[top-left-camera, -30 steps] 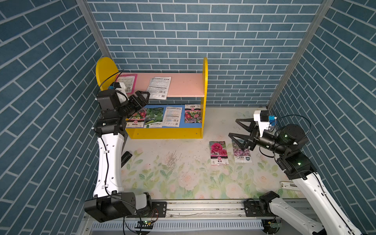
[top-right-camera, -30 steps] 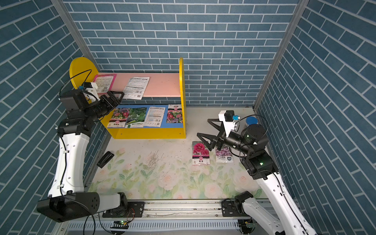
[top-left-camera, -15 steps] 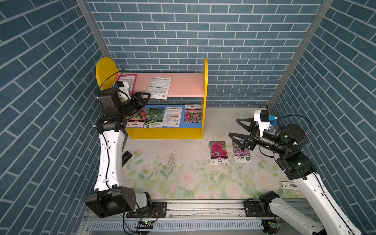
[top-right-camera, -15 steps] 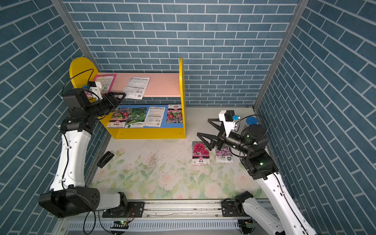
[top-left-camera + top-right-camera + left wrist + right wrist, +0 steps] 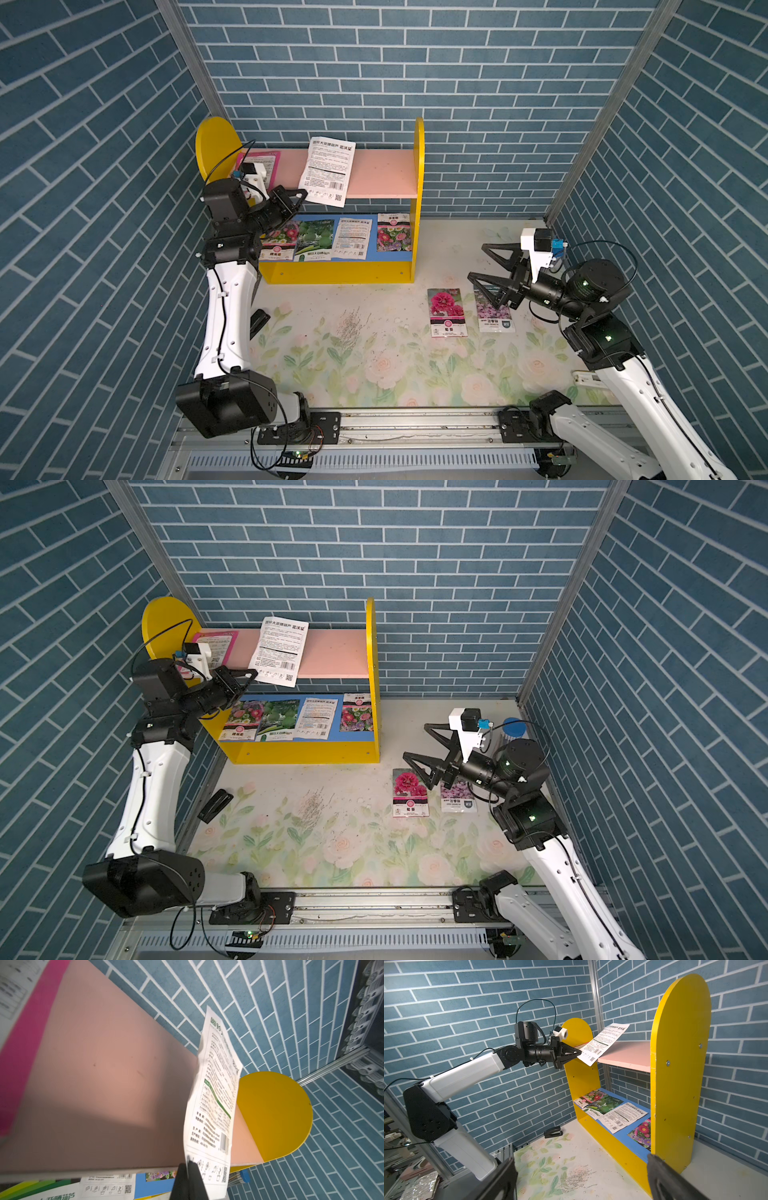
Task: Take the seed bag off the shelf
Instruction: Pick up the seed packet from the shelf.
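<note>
Grip is the step in hand: my left gripper (image 5: 304,193) pinches the near corner of the white seed bag (image 5: 330,170), which is tipped up off the pink board (image 5: 382,174) of the shelf (image 5: 419,158), so next I should draw it back clear, my right gripper (image 5: 478,262) spread wide and idle.

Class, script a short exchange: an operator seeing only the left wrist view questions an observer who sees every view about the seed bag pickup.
Operator: My view shows the left gripper pinching the white seed bag. Where is the other arm?
Observer: The right gripper hangs open above the table, away from the shelf.
Operator: Anything on the table near it?
Observer: Two packets lie flat: a red-flower packet and a purple-flower packet.
</note>
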Controlling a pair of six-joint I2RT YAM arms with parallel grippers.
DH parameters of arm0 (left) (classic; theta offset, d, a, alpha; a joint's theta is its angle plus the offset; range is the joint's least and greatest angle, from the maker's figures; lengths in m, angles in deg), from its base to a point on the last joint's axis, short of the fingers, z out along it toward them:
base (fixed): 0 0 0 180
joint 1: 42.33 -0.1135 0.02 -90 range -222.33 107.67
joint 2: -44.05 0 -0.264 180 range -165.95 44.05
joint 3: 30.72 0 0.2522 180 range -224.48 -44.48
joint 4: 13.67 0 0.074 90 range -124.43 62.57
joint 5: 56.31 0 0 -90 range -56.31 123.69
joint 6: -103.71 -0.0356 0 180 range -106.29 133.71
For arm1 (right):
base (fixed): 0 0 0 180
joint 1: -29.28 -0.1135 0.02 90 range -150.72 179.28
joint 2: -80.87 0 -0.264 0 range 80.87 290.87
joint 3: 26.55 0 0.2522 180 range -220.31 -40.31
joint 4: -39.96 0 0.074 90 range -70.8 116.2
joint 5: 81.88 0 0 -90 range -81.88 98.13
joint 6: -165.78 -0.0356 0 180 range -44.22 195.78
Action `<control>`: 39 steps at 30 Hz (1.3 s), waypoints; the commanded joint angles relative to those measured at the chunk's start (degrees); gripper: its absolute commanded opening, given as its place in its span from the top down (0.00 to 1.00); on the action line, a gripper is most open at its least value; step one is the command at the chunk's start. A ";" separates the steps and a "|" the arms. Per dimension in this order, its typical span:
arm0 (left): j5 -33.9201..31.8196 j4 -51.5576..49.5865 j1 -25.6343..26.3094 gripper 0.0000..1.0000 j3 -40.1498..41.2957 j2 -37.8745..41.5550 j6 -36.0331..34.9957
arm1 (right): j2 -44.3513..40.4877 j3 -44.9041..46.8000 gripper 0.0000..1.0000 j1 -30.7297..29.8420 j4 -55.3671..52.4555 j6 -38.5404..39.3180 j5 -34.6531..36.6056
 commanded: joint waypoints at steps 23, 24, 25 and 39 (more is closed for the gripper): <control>1.68 31.12 33.60 1.00 15.76 24.04 -1.97 | 15.93 -1.59 0.09 -7.34 52.48 -31.54 -8.34; 1.36 31.52 34.78 1.00 16.57 24.21 -2.11 | 16.81 -2.48 0.10 -7.86 53.91 -32.33 -8.50; 1.17 31.75 35.74 1.00 17.23 24.38 -2.13 | 17.44 -3.41 0.11 -8.27 54.89 -32.81 -8.56; -1.00 34.73 44.23 1.00 19.92 24.20 -3.35 | 21.76 -11.77 0.51 -9.73 55.74 -32.83 -7.84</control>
